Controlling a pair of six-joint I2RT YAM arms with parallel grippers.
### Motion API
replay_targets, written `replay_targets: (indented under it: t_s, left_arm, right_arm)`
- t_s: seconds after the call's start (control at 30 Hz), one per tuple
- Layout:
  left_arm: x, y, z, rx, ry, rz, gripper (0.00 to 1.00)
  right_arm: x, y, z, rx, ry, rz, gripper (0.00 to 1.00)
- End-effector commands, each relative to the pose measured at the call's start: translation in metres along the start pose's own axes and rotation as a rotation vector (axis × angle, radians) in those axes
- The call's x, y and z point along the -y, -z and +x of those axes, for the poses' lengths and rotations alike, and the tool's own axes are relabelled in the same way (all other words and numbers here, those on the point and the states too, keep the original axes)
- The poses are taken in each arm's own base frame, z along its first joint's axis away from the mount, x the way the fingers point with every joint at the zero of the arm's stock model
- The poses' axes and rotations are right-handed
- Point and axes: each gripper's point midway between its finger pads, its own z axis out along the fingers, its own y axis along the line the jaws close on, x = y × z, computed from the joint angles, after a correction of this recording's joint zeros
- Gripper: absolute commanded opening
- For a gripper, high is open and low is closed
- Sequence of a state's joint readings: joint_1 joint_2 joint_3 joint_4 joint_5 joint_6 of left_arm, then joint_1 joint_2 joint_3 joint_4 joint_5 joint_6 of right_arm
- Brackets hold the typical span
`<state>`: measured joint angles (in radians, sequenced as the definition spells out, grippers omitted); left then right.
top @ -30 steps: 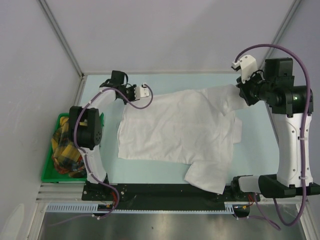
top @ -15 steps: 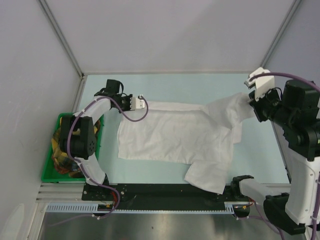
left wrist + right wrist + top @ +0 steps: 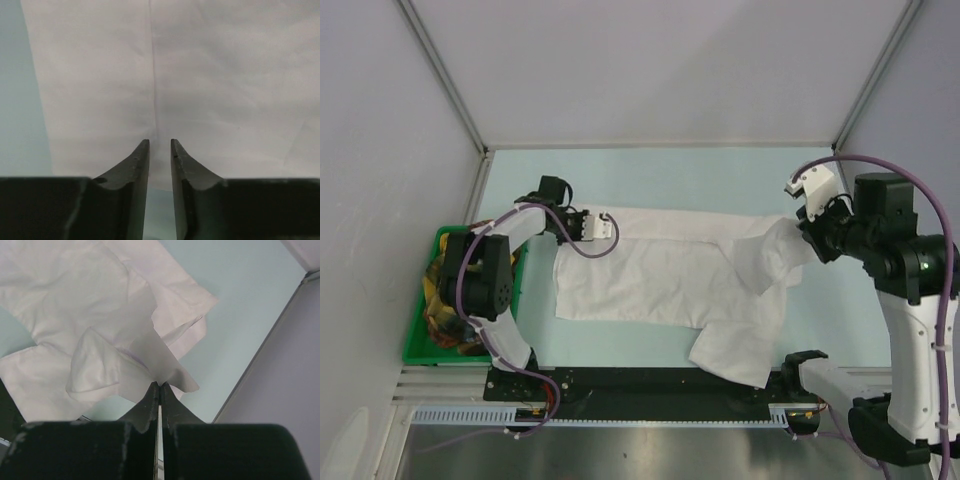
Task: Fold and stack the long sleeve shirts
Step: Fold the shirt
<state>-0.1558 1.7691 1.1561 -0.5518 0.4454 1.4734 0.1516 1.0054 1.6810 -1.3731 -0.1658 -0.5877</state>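
Note:
One long sleeve shirt (image 3: 660, 275), white and wrinkled, lies spread across the pale table (image 3: 720, 175). My left gripper (image 3: 608, 224) sits low at the shirt's far left corner. In the left wrist view its jaws (image 3: 160, 142) stand a little apart, with the shirt (image 3: 200, 75) flat ahead of the tips and its edge reaching just between them. My right gripper (image 3: 800, 232) is shut on a fold of the shirt's right end and holds it lifted off the table. The right wrist view shows that cloth (image 3: 75, 300) pinched at the fingertips (image 3: 160, 385) and hanging down.
A green bin (image 3: 415, 340) holding colourful cloth (image 3: 450, 300) stands left of the table beside the left arm's base. One part of the shirt hangs over the table's near edge (image 3: 730, 355). Grey walls close in at the back and both sides.
My left gripper slid toward the near side and its jaws parted, letting go of the shirt's corner. My right gripper swung right, then back left, still holding cloth; the shirt's far edge now runs straight.

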Motion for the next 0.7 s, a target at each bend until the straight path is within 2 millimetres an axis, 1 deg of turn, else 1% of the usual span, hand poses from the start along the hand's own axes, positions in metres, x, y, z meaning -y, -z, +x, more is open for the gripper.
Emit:
replay_targets:
  t_s: [0.0,0.03,0.1,0.13,0.17,0.2,0.23,0.27,0.3,0.33,0.37,0.4,0.43,0.47,0.5,0.53,0.57,0.63,0.67]
  left_arm:
    - [-0.011,0.002,-0.001,-0.008,0.068,-0.017,0.31]
    - [-0.014,0.006,-0.004,0.007,0.092,-0.029,0.36]
    - [-0.031,0.028,-0.017,0.056,0.113,-0.089,0.41]
    - [-0.035,0.037,-0.03,0.11,0.155,-0.105,0.5]
    - [-0.045,0.056,-0.044,0.147,0.164,-0.15,0.54]
    - [-0.052,0.07,-0.056,0.183,0.171,-0.176,0.56]
    - [-0.053,0.081,-0.075,0.259,0.194,-0.178,0.74]
    - [-0.054,0.094,-0.088,0.299,0.192,-0.195,0.82]
    - [-0.059,0.118,-0.108,0.35,0.168,-0.239,0.99]
    - [-0.058,0.131,-0.124,0.411,0.202,-0.244,1.0]
    - [-0.058,0.142,-0.136,0.452,0.207,-0.256,0.99]
    - [-0.057,0.159,-0.15,0.496,0.211,-0.27,1.0]
    - [-0.052,0.166,-0.16,0.539,0.235,-0.254,0.99]
    - [-0.045,0.171,-0.175,0.598,0.229,-0.218,1.0]
    - [-0.038,0.175,-0.181,0.628,0.243,-0.196,0.99]
    - [-0.032,0.182,-0.19,0.663,0.216,-0.185,0.99]
    - [-0.024,0.184,-0.202,0.703,0.184,-0.159,1.0]
    - [-0.015,0.172,-0.211,0.7,0.162,-0.135,0.99]
    - [-0.009,0.165,-0.226,0.717,0.129,-0.106,0.99]
  right_arm:
    - [-0.005,-0.009,0.004,-0.05,0.014,-0.057,0.0]
    - [-0.002,-0.016,-0.001,-0.043,0.019,-0.062,0.0]
    - [0.0,-0.024,-0.01,-0.022,0.031,-0.077,0.0]
    - [0.002,-0.029,-0.019,0.001,0.039,-0.081,0.0]
    - [0.002,-0.041,-0.023,-0.005,0.04,-0.104,0.0]
    - [-0.002,-0.047,-0.029,0.01,0.046,-0.135,0.0]
    - [-0.008,-0.056,-0.04,0.037,0.071,-0.163,0.0]
    - [-0.012,-0.07,-0.044,0.028,0.082,-0.192,0.0]
    - [-0.018,-0.079,-0.048,0.035,0.1,-0.22,0.0]
    - [-0.029,-0.089,-0.059,0.065,0.158,-0.256,0.0]
    - [-0.034,-0.097,-0.064,0.074,0.182,-0.274,0.0]
    - [-0.042,-0.107,-0.068,0.078,0.213,-0.305,0.0]
    - [-0.045,-0.115,-0.076,0.105,0.244,-0.309,0.0]
    - [-0.058,-0.122,-0.077,0.111,0.304,-0.345,0.0]
    - [-0.066,-0.129,-0.08,0.118,0.335,-0.368,0.0]
    - [-0.071,-0.133,-0.087,0.146,0.366,-0.372,0.0]
    - [-0.083,-0.136,-0.089,0.164,0.418,-0.401,0.0]
    - [-0.094,-0.139,-0.099,0.213,0.463,-0.418,0.0]
    - [-0.1,-0.139,-0.102,0.234,0.478,-0.436,0.0]
